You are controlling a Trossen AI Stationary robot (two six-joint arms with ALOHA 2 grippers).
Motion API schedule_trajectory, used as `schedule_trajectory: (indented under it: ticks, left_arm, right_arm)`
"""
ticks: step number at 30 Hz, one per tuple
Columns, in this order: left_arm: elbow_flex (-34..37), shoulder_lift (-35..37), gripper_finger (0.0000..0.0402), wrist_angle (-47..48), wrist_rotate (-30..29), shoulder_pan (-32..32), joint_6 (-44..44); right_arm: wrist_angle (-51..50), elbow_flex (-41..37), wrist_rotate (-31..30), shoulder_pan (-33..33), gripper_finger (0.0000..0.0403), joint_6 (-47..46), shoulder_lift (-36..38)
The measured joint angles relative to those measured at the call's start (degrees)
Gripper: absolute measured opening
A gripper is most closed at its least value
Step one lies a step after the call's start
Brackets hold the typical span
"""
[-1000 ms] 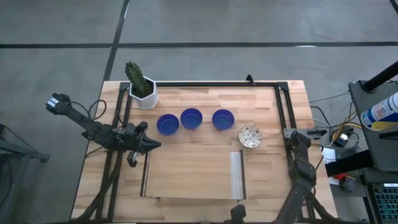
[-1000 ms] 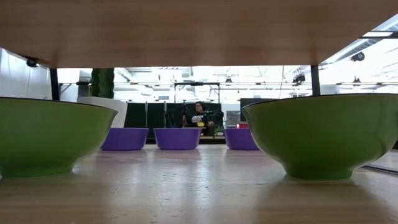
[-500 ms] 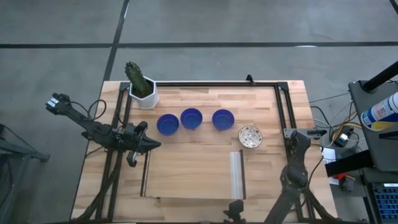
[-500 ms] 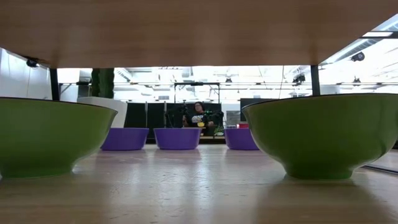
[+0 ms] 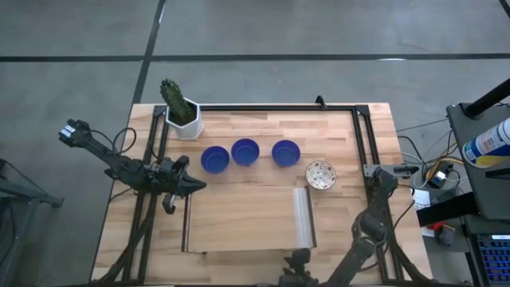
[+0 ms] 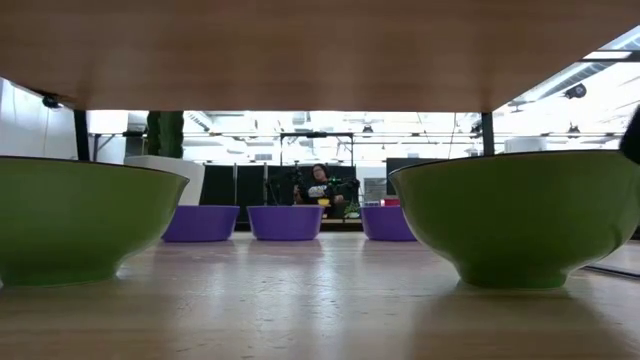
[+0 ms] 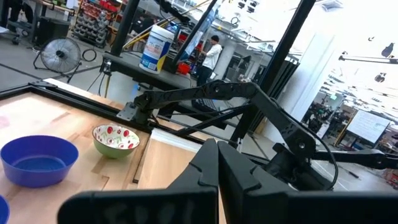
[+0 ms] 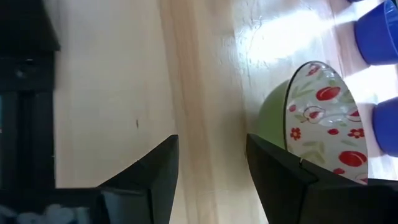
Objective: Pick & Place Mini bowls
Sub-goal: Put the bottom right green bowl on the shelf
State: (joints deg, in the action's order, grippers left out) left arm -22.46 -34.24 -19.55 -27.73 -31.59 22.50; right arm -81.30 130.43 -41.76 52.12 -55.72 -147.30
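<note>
With its fingers spread and empty, the right gripper [image 8: 208, 180] is low at the near edge of the table, none of the three blue bowls [image 5: 245, 151] in their row has been picked, and the left gripper [image 5: 190, 186] is parked closed.

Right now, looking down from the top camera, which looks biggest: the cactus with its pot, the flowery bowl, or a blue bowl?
1. The cactus in its white pot looks largest.
2. The flowery bowl and the blue bowls look about the same size, so I won't rank them.
</note>
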Motion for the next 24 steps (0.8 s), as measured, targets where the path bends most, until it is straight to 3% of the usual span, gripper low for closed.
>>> schedule_trajectory:
  ticks: [8,17,20,24]
  left_arm:
    - [0.1,0.0,0.0000,0.2,0.0,0.0,0.0]
    - [0.2,0.0,0.0000,0.3,0.0,0.0,0.0]
    - [0.2,0.0,0.0000,0.5,0.0,0.0,0.0]
    - [0.2,-0.1,0.0000,0.5,0.1,0.0,0.1]
  right_arm:
    - [-1.6,0.0,0.6,-0.1,0.0182,0.2,0.0]
    - [-1.8,4.6,10.5,1.5,0.0181,-0.1,0.3]
    - [-1.9,3.7,10.6,2.7,0.0181,-3.1,4.2]
    - [-3.3,4.3,5.5,5.2,0.0181,-6.2,9.8]
